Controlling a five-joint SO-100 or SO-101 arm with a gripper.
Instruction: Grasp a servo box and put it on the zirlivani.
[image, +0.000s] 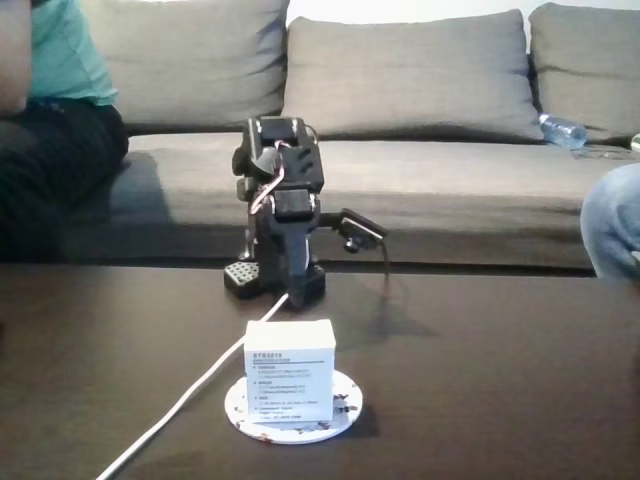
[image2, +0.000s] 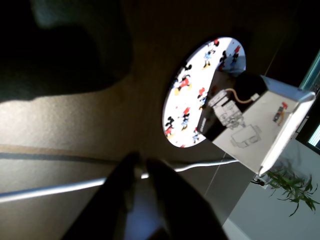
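Box sitting on the disc; arm folded back, away from it.

The gripper (image2: 142, 167) is showing its fingers pressed together with nothing between them, in the wrist view. The one box (image: 290, 370) is resting upright on the one disc (image: 340, 410), so the placing looks done; nothing more seems needed. One white cable (image: 190, 395) is trailing beside them.

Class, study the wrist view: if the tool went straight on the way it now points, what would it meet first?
Most likely the white cable lying across the dark table just beyond the tool; the zirlivani and servo box sit off to the right. Depth is uncertain.
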